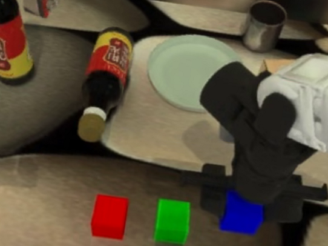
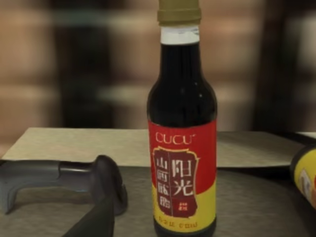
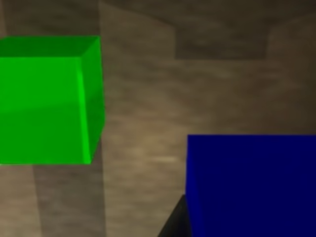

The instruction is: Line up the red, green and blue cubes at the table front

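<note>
The right gripper stands over the blue cube at the right end of the row on the table front. The arm body covers the fingers from above, so whether they clamp the cube or have let go cannot be told; the cube appears to sit between them.

The red cube lies at the left and the green cube in the middle, each apart from its neighbour by a similar gap. The blue cube sits slightly farther back than the other two, probably because it is not yet settled into line.

The right wrist view adds what the top view hides: the blue cube fills the near field directly under the camera, with the green cube beside it and bare tabletop between them.

The left gripper is parked at the far left, beside an upright soy sauce bottle. Its finger spacing is not readable. The top view shows a second bottle lying on its side and a pale green plate behind the row.
</note>
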{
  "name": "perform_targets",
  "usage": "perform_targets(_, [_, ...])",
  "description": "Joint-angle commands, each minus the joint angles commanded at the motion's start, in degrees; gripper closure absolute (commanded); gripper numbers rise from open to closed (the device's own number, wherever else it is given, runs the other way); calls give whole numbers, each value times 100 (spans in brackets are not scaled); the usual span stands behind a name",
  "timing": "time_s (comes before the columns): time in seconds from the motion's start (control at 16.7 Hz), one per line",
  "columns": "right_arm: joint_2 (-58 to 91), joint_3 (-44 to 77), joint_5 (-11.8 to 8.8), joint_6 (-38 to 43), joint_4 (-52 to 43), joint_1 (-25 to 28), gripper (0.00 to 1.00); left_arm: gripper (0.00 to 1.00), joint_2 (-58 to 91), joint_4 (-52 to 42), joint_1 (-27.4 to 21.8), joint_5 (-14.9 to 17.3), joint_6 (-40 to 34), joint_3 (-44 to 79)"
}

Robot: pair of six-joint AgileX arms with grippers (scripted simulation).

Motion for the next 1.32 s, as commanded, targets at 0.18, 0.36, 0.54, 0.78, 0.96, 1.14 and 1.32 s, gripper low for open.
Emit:
perform_targets(0.18, [57, -53, -4, -1, 84, -25, 100, 0, 0, 0, 0, 0, 0, 0])
perform_targets(0.36, [257, -375, -2, 11, 631, -25, 100, 0, 0, 0, 0, 0, 0, 0])
perform_targets(0.54, [515, -771, -1, 14, 1314, -8, 100, 0, 0, 0, 0, 0, 0, 0])
perform_targets(0.78, [627, -930, 2, 16, 1557, 6, 100, 0, 0, 0, 0, 0, 0, 0])
perform_targets(0.96, [627, -930, 2, 16, 1557, 6, 92, 0, 0, 0, 0, 0, 0, 0])
perform_targets(1.14, [627, -930, 2, 16, 1557, 6, 70, 0, 0, 0, 0, 0, 0, 0])
perform_targets(1.32, [627, -930, 2, 16, 1557, 6, 47, 0, 0, 0, 0, 0, 0, 0])
